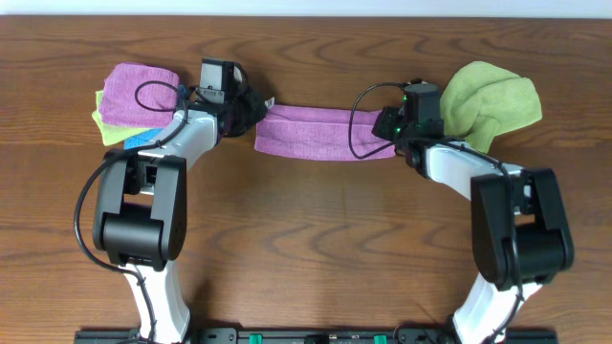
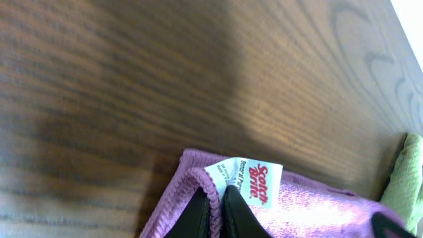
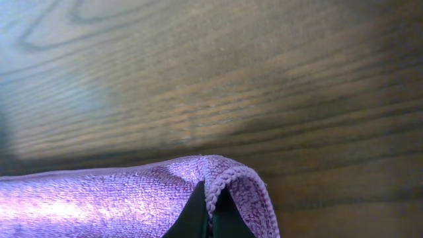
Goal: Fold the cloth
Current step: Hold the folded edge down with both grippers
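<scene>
Violet terry is clenched in your two pincers: the left pincer [image 1: 254,113] beside the white tag [image 2: 248,180], the right pincer [image 1: 395,143] at the opposite end. The one cloth [image 1: 320,132] stretches between them, long axis pincer to pincer. Beyond the right, one green cloth [image 1: 492,100]; beyond the left, one pinker cloth [image 1: 143,86] on top of a yellow-green one and a blue one.

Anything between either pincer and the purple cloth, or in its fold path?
Nothing visible. The left pincer and right pincer are each shut on an end of the violet-purple terry cloth. The brown wooden table in front of it is bare.
</scene>
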Robot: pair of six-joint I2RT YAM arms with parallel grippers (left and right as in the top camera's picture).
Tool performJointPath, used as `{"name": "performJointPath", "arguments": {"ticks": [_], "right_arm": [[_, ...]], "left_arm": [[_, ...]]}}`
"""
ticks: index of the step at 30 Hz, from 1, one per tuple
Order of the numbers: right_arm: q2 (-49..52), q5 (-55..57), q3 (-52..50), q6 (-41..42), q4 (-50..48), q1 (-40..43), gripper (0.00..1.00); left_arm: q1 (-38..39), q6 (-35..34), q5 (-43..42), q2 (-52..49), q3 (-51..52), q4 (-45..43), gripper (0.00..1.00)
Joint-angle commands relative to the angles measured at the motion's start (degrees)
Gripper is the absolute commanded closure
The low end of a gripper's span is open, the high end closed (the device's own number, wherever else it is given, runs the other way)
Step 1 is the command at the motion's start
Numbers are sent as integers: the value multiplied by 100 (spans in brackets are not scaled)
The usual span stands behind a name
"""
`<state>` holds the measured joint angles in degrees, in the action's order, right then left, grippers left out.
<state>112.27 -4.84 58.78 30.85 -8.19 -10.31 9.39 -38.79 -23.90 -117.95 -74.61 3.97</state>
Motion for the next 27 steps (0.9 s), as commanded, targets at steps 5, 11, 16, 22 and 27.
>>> {"name": "performJointPath", "arguments": {"ticks": [5, 11, 16, 22, 27], "right_arm": [[192, 166, 199, 17, -87, -33, 99], [192, 157, 199, 17, -87, -33, 29], [173, -20, 219, 15, -76, -37, 1], [-168, -181, 238, 22, 103, -37, 1], [-785, -186, 238, 50, 693, -33, 1]], "left_arm": [[-33, 17, 181, -326, -118, -85, 90], [-37, 50, 199, -343, -129, -105, 84], [-42, 205, 136, -308, -173, -109, 44], [-42, 461, 208, 50, -208, -4, 18], [-42, 669, 269, 529, -208, 463, 17]]}}
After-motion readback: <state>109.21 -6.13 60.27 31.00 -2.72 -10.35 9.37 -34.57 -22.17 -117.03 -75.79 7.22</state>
